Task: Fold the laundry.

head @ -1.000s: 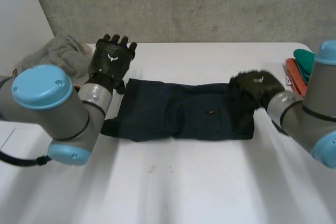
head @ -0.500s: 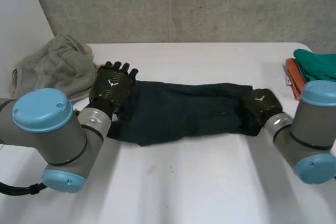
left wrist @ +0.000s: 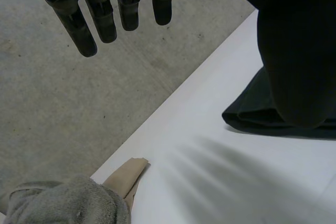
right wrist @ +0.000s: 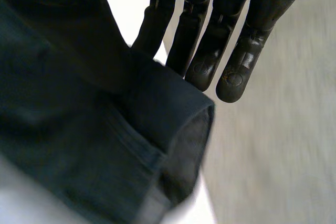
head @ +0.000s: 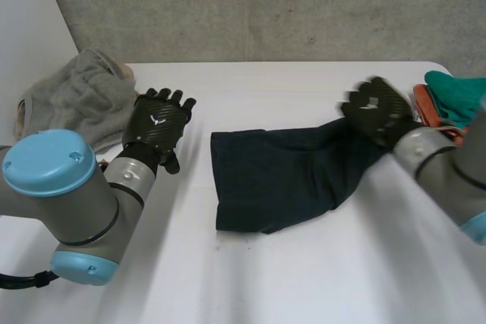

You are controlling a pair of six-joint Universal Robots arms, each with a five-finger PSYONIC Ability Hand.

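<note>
The garment (head: 281,184) is plain dark navy, the table (head: 304,278) white, the cloth heap (head: 76,100) grey.

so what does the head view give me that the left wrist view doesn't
Head view's own: the right hand gripping the dark garment by its raised end, and green and orange cloths at the right edge of the white table. Left wrist view's own: the palm side of the left hand, fingers straight, holding nothing. Shared: the left hand, the dark garment, the grey cloth pile, the table.
</note>
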